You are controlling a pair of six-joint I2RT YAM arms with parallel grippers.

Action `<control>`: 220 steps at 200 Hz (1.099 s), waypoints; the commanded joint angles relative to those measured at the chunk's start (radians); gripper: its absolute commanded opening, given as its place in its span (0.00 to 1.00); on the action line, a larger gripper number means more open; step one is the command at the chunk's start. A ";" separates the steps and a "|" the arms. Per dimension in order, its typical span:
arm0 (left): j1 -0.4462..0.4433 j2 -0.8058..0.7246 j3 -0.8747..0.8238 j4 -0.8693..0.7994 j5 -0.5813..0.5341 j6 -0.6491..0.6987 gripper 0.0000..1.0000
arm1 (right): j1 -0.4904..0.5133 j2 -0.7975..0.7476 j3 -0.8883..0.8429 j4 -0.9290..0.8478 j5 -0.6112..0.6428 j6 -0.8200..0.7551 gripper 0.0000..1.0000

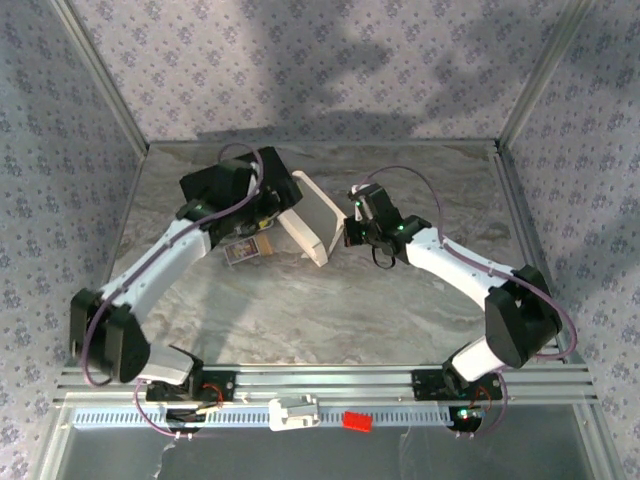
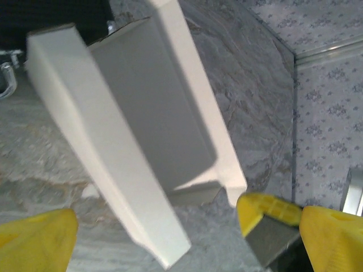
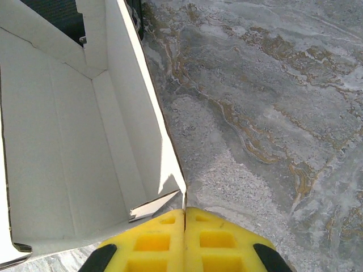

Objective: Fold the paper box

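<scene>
A grey marbled table [image 1: 400, 310] is seen from above, with two robot arms reaching in from its near edge. On the left, the left gripper [image 2: 181, 249] has its yellow fingers [image 2: 34, 238] spread wide. They hover by the far left side of the paper box [image 1: 310, 225] without touching it. Just behind that arm lies a black case [image 1: 280, 172], and a small printed card [image 1: 247, 250] rests on the table beside it. At the centre, the white box stands tilted on one long edge, with its open hollow facing right. It is partly formed, with side walls raised and a corner flap loose. On the right, the right gripper [image 3: 184, 235] has its fingers pressed together, and they appear to pinch the thin corner of a side wall. The box looks very light, and its thin cardboard bends readily along the scored creases but would dent or crumple under a hard squeeze. The smooth faces could slip, so the best hold is probably a flat pinch on a wall or flap edge, close to a crease.
</scene>
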 commanded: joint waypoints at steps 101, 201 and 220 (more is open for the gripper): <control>-0.042 0.253 0.125 0.129 0.044 -0.019 1.00 | 0.054 0.074 0.103 -0.026 -0.071 -0.046 0.00; -0.031 0.297 0.160 0.023 0.067 -0.024 1.00 | 0.131 0.085 0.153 -0.044 -0.125 -0.102 0.00; -0.024 0.309 0.176 -0.013 0.082 -0.014 1.00 | 0.130 0.081 0.143 -0.044 -0.109 -0.100 0.00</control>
